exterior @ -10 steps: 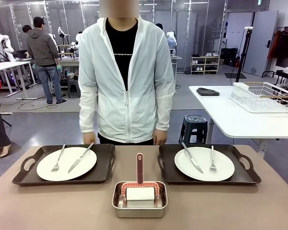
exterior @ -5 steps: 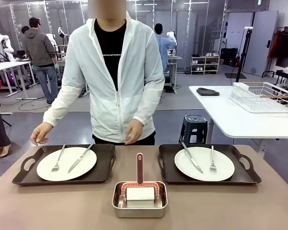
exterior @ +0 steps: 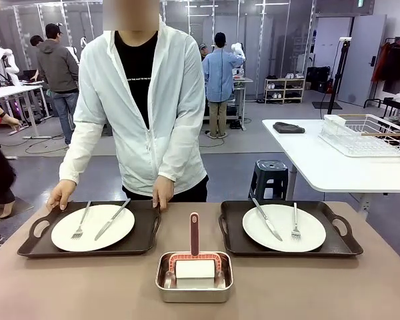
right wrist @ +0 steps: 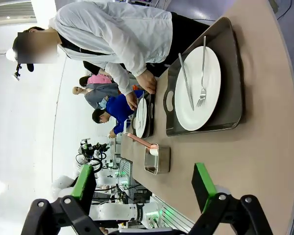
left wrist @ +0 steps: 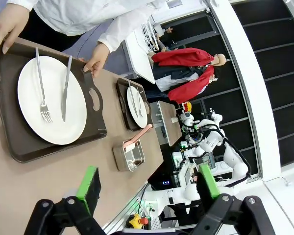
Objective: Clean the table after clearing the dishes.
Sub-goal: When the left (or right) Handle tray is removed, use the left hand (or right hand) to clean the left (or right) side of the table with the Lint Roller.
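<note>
Spanning the front view, the table [exterior: 87,287] carries everything, and a person [exterior: 137,120] in a white jacket leans over its far edge. Two dark handled trays sit side by side on it. The person grips the left tray [exterior: 33,248] with one hand [exterior: 60,197] at its far left corner and the other hand [exterior: 162,193] at its far right edge; the right tray [exterior: 340,243] lies untouched. The left plate [exterior: 113,237] and the right plate [exterior: 287,227], both round and white, each bear a knife [exterior: 112,220] and a fork [exterior: 80,222]. Between the trays, nearer the robot, a small steel pan [exterior: 161,283] holds a white roller [exterior: 195,269] with a red handle. The left fingers [left wrist: 89,182] stand spread wide with nothing between them, above the table's near side, the left tray well beyond them. The right fingers [right wrist: 204,181] are likewise wide apart and empty, the right tray lying well ahead of them and the pan nearer.
</note>
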`<state>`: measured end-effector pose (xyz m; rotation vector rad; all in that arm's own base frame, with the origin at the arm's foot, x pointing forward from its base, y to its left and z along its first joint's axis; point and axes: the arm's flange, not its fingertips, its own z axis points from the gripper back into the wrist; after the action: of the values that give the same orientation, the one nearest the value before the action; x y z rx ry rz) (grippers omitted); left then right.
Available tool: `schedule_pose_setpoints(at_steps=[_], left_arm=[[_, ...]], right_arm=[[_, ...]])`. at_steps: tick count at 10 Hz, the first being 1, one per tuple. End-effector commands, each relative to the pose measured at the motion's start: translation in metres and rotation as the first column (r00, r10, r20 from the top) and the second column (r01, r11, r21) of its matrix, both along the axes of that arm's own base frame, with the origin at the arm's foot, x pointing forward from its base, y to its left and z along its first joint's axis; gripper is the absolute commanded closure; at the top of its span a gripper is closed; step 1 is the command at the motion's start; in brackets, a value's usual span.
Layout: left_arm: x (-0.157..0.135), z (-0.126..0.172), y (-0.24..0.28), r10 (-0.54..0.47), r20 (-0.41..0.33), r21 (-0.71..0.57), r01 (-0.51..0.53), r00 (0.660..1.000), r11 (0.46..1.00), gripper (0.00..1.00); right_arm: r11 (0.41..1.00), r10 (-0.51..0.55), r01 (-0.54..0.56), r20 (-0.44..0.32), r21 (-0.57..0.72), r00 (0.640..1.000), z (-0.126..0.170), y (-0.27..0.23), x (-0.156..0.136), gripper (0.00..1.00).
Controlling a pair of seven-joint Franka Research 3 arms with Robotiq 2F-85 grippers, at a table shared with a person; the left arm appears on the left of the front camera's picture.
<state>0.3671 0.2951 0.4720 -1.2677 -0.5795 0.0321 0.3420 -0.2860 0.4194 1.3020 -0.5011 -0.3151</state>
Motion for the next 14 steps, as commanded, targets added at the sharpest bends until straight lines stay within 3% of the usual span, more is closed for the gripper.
schedule_pose_setpoints(at_steps=[1, 14], left_arm=[[-0.0020, 0.0004, 0.0014, 0.002, 0.002, 0.000, -0.002, 1.000, 1.000, 0.00], [-0.0020, 0.0004, 0.0014, 0.002, 0.002, 0.000, -0.002, 1.000, 1.000, 0.00]], right_arm=[[1.000, -0.002, 0.002, 0.005, 0.005, 1.000, 0.0044, 0.0016, -0.0021, 0.00], [1.000, -0.002, 0.002, 0.005, 0.005, 1.000, 0.0044, 0.0016, -0.0021, 0.00]])
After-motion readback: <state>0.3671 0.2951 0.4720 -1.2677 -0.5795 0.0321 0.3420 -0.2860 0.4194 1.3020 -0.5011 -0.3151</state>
